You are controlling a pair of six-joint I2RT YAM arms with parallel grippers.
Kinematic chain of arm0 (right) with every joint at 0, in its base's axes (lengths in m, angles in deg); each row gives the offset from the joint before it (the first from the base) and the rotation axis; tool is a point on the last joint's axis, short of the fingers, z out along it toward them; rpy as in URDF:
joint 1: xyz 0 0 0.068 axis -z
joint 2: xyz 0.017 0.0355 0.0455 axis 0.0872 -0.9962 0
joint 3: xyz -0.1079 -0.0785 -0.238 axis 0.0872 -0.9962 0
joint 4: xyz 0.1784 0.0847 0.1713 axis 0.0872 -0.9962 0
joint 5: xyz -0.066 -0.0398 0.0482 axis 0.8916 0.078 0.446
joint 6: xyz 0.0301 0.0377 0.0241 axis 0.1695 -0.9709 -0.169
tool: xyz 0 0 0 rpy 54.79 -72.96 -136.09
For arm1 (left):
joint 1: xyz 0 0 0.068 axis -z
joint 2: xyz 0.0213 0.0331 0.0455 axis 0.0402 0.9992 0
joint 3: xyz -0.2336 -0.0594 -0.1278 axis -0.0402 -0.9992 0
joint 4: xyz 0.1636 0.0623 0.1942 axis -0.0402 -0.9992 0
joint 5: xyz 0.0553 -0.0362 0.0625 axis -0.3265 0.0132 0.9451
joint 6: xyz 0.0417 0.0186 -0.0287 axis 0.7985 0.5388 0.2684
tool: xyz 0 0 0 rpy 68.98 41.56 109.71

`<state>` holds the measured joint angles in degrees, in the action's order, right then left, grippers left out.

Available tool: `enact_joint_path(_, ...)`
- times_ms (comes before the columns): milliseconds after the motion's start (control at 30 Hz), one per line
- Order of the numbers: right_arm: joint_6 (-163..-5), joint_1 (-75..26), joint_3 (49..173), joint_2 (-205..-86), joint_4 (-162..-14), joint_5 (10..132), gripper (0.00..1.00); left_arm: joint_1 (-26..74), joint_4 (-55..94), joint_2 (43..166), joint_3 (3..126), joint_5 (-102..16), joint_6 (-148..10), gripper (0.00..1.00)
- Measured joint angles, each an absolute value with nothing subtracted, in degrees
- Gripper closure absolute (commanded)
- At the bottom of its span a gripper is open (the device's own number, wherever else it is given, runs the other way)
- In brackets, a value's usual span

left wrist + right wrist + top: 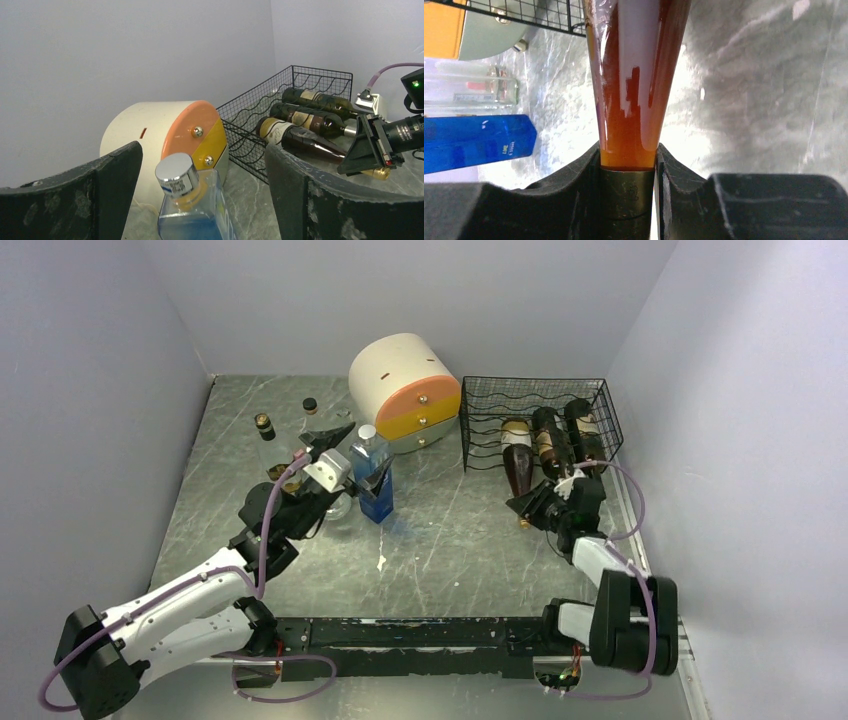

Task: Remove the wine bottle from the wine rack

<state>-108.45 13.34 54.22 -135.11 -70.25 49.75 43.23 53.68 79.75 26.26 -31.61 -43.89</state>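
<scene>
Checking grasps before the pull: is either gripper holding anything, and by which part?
The right gripper clamps the wine bottle by the tip of its neck. The left gripper holds nothing.

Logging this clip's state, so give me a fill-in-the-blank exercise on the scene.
1. The wine rack holds ___ bottles.
2. The fingers of the right gripper clamp the ___ of the wine bottle nearest the drawer unit.
3. The left gripper is ___, facing a blue-liquid bottle.
Missing: three; neck; open.
</scene>
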Motion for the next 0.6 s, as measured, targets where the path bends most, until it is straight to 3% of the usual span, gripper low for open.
enact_joint_path(300, -109.5, 13.2, 53.9, -114.2, -94.1, 51.4, 1.00, 44.6, 53.7, 79.8, 26.2, -31.5, -43.9, 0.04)
enact_joint_path(600, -110.5, 13.1, 55.5, -99.1, -112.7, 52.6, 1.00, 45.9, 53.7, 79.8, 26.2, -30.7, -43.9, 0.04)
